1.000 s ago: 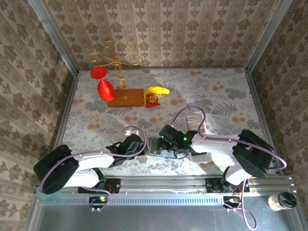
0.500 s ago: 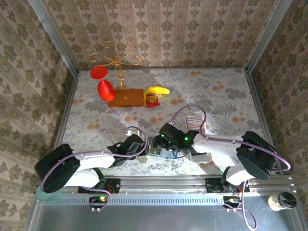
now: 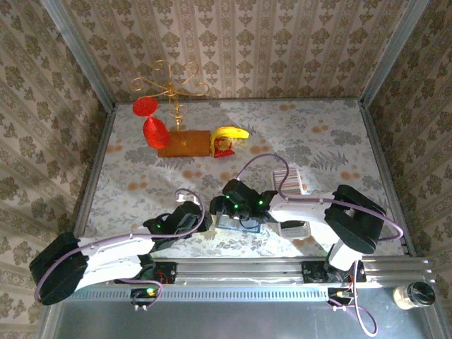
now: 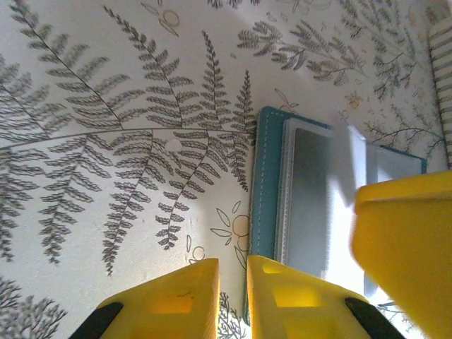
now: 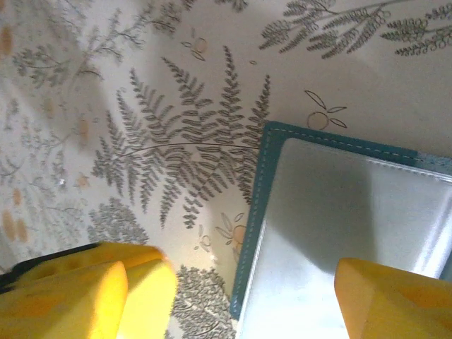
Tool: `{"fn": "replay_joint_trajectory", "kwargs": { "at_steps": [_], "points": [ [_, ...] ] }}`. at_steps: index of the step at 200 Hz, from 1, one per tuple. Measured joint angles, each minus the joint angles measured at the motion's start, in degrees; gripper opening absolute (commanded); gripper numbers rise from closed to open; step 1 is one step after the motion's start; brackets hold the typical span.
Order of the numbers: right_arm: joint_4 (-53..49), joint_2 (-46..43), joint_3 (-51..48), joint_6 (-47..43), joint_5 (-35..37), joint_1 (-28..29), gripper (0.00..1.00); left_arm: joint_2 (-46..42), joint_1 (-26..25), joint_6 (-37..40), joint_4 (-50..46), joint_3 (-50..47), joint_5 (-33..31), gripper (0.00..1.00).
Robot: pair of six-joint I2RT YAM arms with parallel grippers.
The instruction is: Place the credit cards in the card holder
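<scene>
The teal card holder (image 3: pixel 232 224) lies open on the table near the front edge, its clear sleeves (image 5: pixel 332 233) facing up. My right gripper (image 3: pixel 236 203) hangs open low over it; its fingers (image 5: pixel 381 300) straddle the holder's stitched left edge (image 5: pixel 251 226). Just left of the holder, my left gripper (image 4: pixel 232 296) is shut to a thin slit with nothing in it, and its right finger (image 4: pixel 296 304) sits at the teal edge (image 4: pixel 267 183). The credit cards (image 3: pixel 286 178) stand as a striped row in a white tray behind the right arm; their striped edge (image 4: pixel 443 78) is also visible.
A gold wire stand with red glasses (image 3: pixel 152 116), a wooden block (image 3: pixel 185 143) and a banana (image 3: pixel 232 133) sit at the back left. Patterned walls close in three sides. A jar (image 3: pixel 413 295) stands beyond the front rail at right.
Both grippers have shifted left. The right gripper now sits over the holder's left part, and the left arm has drawn back a little to the left, its fingers slightly higher. The left fingers closed slightly.
</scene>
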Motion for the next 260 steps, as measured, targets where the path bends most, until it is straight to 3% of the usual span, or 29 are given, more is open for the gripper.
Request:
{"fn": "replay_joint_trajectory", "kwargs": {
  "at_steps": [61,108,135,170,214,260],
  "points": [
    [0.87,-0.52,-0.02,-0.39,-0.17,-1.18,0.78,-2.51,0.00,0.50,-2.10,0.09,0.48,0.19],
    [-6.51,-16.50,-0.02,-12.22,0.74,-6.10,0.78,2.29,1.79,2.34,-1.16,2.27,3.26,0.29],
    [-12.46,-30.82,-0.17,-29.49,1.42,-11.50,0.77,6.40,4.11,4.68,-0.39,5.14,6.32,0.35],
    [-24.11,-44.35,-1.36,-65.20,-0.46,-12.11,0.82,11.21,5.29,8.31,0.66,8.46,9.53,0.42],
    [-44.61,-43.67,-2.58,-100.89,1.84,-12.13,0.81,15.41,5.29,11.65,-0.24,10.69,10.93,0.47],
    [-49.44,-43.91,-11.87,-118.92,7.17,-12.90,0.81,19.02,5.29,14.03,-2.47,13.55,11.15,0.47]
  ]
}}
